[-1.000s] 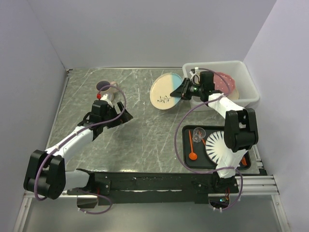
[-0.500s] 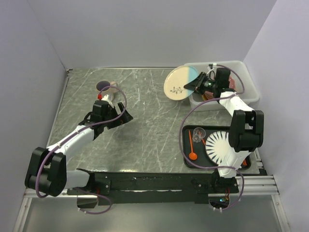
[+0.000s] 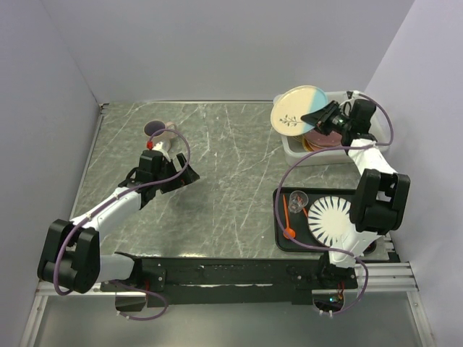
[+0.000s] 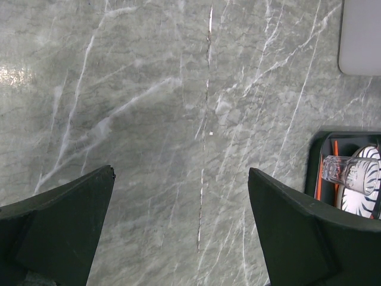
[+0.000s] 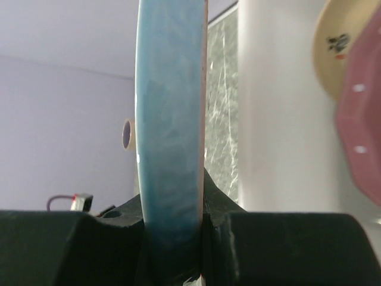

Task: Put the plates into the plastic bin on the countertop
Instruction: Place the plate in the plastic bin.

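Robotics lab test cell, dressed as a kitchen counter. Boxed in left, right and far by plain lilac-grey walls [image 3: 217, 50]. Floored with a marble-look countertop [image 3: 217, 188], scratched and white-veined. Fitted along the near edge with a black base plate [image 3: 231, 271] on aluminium rails [image 3: 383, 275], carrying a white-and-black left arm [image 3: 108, 210] and right arm [image 3: 372, 202], both looped with purple cable [image 3: 265, 210]. Stocked with kitchenware as props: mug [image 3: 160, 134] far left, white bin [image 3: 369, 116] far right, plate [image 3: 293, 116] over its left rim, black tray [image 3: 286, 246] near right with striped plate [image 3: 333, 217] and glass [image 3: 296, 200].
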`<state>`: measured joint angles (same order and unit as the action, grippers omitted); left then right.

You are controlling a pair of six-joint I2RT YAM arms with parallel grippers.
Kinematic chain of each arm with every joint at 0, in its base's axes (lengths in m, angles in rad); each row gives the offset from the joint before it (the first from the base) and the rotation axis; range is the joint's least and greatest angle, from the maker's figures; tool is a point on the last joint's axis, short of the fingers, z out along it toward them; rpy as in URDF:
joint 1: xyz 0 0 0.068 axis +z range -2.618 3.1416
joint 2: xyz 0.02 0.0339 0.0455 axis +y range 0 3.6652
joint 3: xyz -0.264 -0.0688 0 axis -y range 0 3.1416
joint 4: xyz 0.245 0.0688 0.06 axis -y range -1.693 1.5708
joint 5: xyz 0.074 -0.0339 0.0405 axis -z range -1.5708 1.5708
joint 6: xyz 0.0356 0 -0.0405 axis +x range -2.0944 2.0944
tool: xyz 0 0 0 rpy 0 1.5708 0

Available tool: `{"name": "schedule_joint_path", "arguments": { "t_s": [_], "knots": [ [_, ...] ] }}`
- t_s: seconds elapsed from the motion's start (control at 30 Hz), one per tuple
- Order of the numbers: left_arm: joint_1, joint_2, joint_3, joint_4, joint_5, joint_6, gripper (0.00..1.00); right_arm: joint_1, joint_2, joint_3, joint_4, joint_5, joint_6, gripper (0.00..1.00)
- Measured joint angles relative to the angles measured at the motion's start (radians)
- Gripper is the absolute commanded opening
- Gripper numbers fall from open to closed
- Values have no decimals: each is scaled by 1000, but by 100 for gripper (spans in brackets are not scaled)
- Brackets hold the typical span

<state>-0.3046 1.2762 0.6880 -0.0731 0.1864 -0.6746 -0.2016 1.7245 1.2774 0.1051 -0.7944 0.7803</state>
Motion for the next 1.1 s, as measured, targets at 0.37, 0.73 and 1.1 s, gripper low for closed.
{"name": "schedule_joint_path", "arguments": {
  "t_s": [0.37, 0.73, 1.1],
  "knots": [
    [0, 1, 0, 1, 11, -1, 99, -82, -2, -42, 66, 0, 83, 0],
    [0, 18, 0, 3, 26, -3, 99, -139, -13, -84, 60, 76, 74, 0],
    [0, 23, 0, 3, 27, -3, 99, -182, -12, -94, 32, 126, 63, 0]
  ]
}}
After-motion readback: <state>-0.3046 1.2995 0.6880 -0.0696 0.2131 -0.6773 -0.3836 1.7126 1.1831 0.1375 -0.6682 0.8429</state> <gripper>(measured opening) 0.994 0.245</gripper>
